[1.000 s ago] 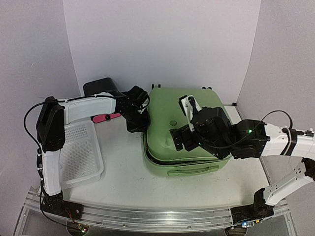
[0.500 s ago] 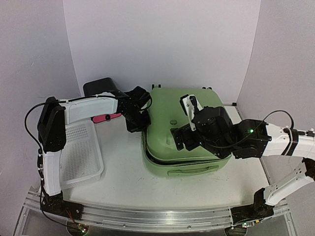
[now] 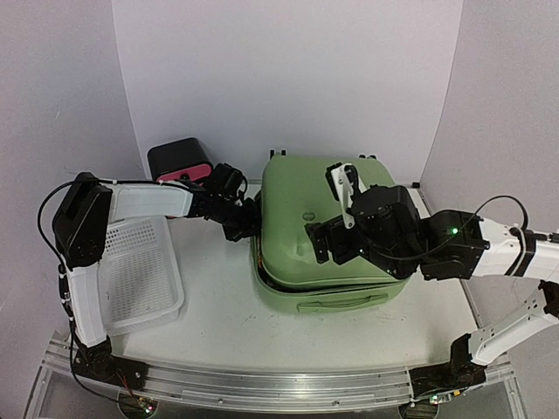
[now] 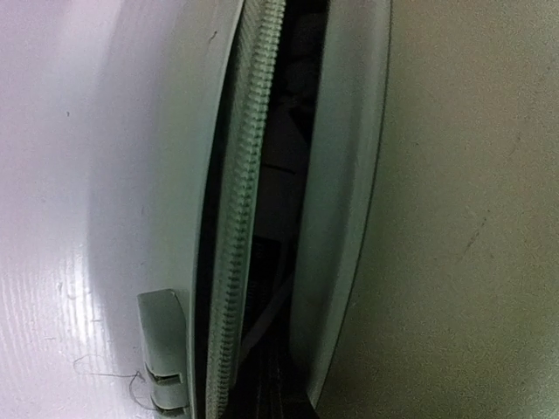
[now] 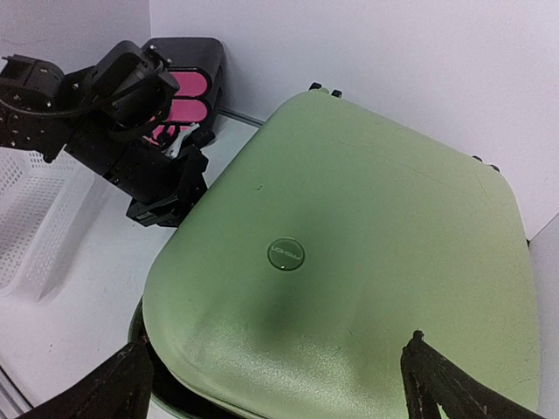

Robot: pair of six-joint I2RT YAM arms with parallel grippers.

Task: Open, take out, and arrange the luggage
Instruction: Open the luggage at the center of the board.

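The light-green luggage lies flat mid-table, its lid slightly ajar along the front and left seam. My left gripper is low at the case's left edge; its state does not show. The left wrist view is filled by the seam: the zipper, the green shells and black lining in the gap. My right gripper hovers over the lid, open, with one finger at the lid's near-left edge and the other over the lid itself. It is empty. It also shows in the top view.
A black drawer box with pink fronts stands at the back left, also in the right wrist view. A white perforated basket lies at the left under the left arm. Grey walls close in the back and both sides.
My left gripper has dropped lower and shifted slightly left and toward the front along the luggage's left seam, uncovering the drawer box. My right gripper has drifted slightly back over the lid.
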